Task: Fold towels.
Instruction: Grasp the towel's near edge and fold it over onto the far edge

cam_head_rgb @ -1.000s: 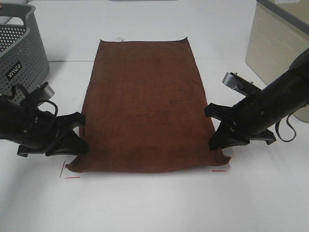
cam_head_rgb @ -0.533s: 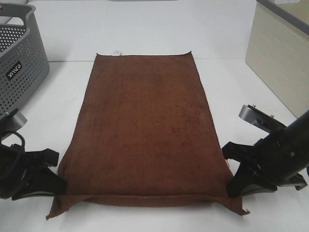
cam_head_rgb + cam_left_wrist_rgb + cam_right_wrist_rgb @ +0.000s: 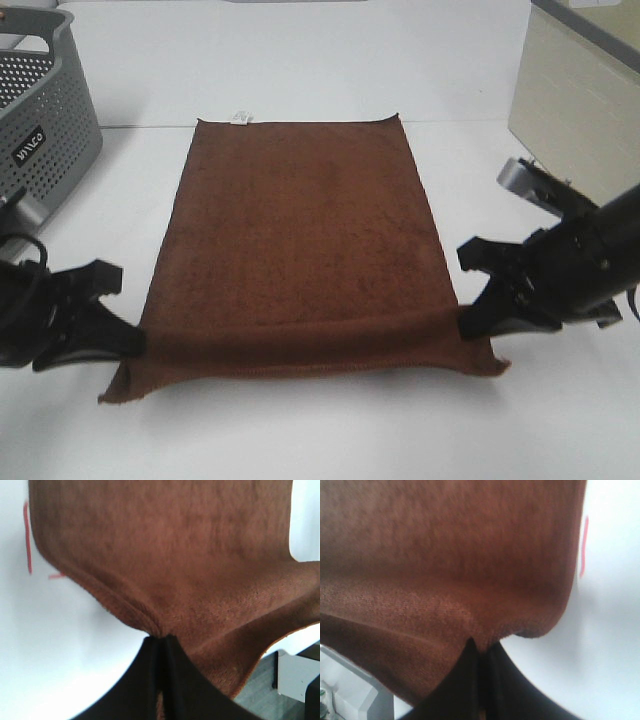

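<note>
On the white table (image 3: 300, 440) the towel (image 3: 300, 240) lies lengthwise, near end lifted; the left gripper (image 3: 135, 340) and right gripper (image 3: 468, 322) each pinch a near corner, jaws clamped on cloth

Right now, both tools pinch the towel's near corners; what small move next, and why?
Probably carry both corners together toward the far edge by the white tag. The left tool and right tool are shut on the towel, near edge lifted, rest flat.
</note>
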